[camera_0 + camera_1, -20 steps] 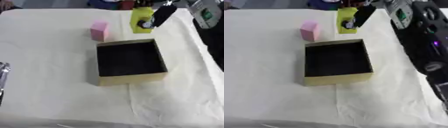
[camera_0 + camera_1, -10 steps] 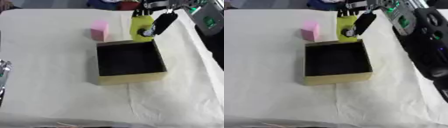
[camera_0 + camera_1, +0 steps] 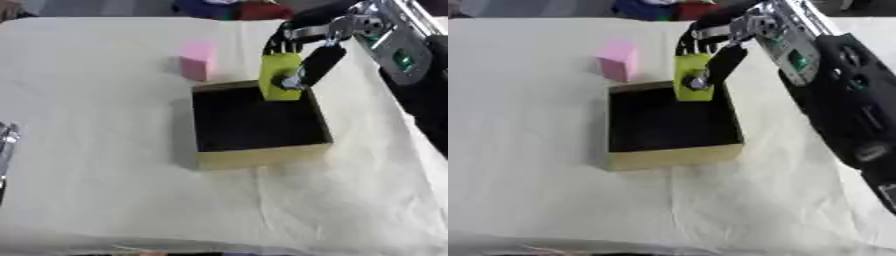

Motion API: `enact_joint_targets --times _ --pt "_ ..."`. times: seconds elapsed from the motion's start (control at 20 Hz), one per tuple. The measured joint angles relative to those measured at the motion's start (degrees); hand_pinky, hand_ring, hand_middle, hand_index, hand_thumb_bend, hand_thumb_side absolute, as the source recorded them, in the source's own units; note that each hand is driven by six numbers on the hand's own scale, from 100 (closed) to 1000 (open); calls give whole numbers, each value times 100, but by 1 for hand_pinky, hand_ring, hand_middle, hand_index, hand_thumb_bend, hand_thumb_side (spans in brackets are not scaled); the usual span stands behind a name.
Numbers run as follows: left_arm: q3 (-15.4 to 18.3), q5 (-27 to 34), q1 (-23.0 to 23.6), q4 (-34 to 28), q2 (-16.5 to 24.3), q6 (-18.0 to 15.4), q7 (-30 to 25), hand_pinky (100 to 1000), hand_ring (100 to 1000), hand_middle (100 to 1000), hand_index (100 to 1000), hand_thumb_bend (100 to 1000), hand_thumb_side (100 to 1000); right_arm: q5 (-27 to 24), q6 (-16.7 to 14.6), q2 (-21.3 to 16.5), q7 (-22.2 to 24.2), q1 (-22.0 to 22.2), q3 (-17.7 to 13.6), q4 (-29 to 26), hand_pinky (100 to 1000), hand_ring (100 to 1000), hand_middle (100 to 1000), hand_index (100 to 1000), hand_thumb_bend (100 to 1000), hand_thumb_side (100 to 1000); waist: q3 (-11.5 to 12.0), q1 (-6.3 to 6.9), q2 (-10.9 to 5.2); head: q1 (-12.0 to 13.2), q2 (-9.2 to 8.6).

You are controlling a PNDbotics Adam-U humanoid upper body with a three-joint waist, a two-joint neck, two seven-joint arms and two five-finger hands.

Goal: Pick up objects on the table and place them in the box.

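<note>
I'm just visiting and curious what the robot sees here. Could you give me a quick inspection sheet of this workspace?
Surface: table under a cream cloth, wrinkled.
Job's things: open box, dark and empty inside; yellow block held over its far right corner; pink block on the cloth beyond the box.
Clutter: nothing seen.
Hands: right hand pinches the yellow block; left hand partly in view at the left edge.
Cables: nothing seen.
Surroundings: blurred coloured things past the far edge.
</note>
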Motion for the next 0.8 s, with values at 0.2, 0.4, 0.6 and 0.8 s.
enact_joint_targets --times 0.2,0.4,0.6,0.8 --pt "1 0 0 0 0 1 1 712 721 705 921 187 761 -117 -41 30 -41 105 56 133 684 667 500 711 100 566 -3 20 9 -3 0" --pt "1 0 0 0 -1 3 3 711 720 705 921 185 763 -144 -87 46 -87 154 117 241 689 677 533 743 100 589 -9 29 9 -9 0" --pt "1 0 0 0 -2 9 9 711 720 705 921 184 763 -109 -192 81 -192 202 187 327 735 734 633 841 247 514 -1 34 10 -14 0" --pt "2 0 0 0 -3 10 10 711 721 705 921 184 763 120 -371 92 -371 231 190 328 783 805 747 950 417 551 2 36 10 -20 0"
